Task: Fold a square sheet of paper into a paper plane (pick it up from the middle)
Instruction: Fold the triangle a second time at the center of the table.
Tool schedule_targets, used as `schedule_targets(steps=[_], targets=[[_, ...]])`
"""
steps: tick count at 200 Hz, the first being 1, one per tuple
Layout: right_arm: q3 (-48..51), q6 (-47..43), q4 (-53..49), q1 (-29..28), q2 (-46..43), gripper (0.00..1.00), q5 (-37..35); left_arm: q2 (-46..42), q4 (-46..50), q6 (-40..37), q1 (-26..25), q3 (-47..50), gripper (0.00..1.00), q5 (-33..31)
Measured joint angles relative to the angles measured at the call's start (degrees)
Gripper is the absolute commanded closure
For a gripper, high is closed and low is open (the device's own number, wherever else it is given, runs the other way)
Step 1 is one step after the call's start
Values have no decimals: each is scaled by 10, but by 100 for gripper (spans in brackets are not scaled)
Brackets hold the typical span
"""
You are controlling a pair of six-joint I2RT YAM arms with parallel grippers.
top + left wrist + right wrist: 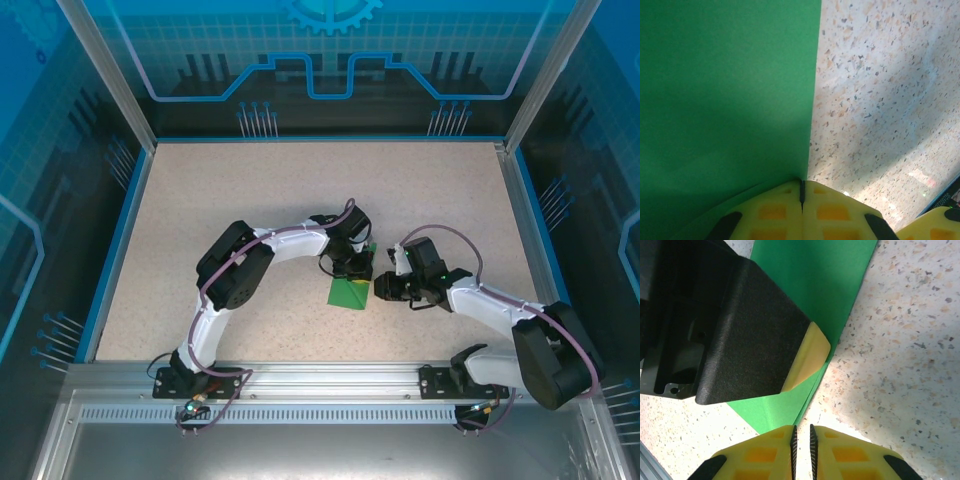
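Top view: the square sheet of paper (350, 293) is seen on the speckled table (250, 190), a little near of centre and between the two arms. It is partly folded, with a darker triangular flap lying on the lighter green. The left gripper (352, 265) is set down on the sheet's right edge. The right gripper (383, 287) is placed just beside its right edge. The sheet's far part is covered by the left wrist.

Left wrist view: a detail hidden from above is given here. The left gripper (801, 189) is clenched, its yellow pads (775, 212) met along a thin dark seam. The sheet (725, 90) lies flat, and its straight edge runs into that seam. Whether paper is nipped between the pads cannot be told. Bare table (880, 100) is seen to one side of the edge.

Right wrist view: two layers of the sheet (832, 285) are shown, converging toward the right gripper (802, 435). A slim slit is left between its pads, and the sheet's corner reaches the slit. Whether it is pinched cannot be told. A black finger of the left gripper, tipped with a yellow pad (810, 355), lies over the sheet and blocks much of it.

Surroundings: blue printed panels (320, 60) stand around the table, and a metal rail (320, 385) carries the arm bases at the near edge.
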State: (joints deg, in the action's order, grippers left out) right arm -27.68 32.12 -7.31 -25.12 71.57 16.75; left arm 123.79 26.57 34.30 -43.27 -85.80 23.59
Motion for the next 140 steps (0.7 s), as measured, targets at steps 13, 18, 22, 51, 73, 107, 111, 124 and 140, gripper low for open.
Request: schedule_targets(steps=[13,18,22,51,73,107,111,124,140], targets=[[0,0,2,-3,0,83,0,0,0,0,0,0,100,0],[0,0,3,-4,0,83,0,0,0,0,0,0,100,0],[0,0,5,-5,1,82,0,0,-1,0,0,0,100,0],[0,1,13,-13,13,83,0,0,-2,0,0,0,100,0],[0,4,18,-20,25,83,0,0,-3,0,0,0,100,0],[0,9,26,-32,39,83,0,0,-3,0,0,0,100,2],[0,9,28,-34,40,83,0,0,-3,0,0,0,100,2],[0,9,31,-38,40,83,0,0,-3,0,0,0,100,3],[0,11,34,-45,40,83,1,2,-5,0,0,0,100,3]])
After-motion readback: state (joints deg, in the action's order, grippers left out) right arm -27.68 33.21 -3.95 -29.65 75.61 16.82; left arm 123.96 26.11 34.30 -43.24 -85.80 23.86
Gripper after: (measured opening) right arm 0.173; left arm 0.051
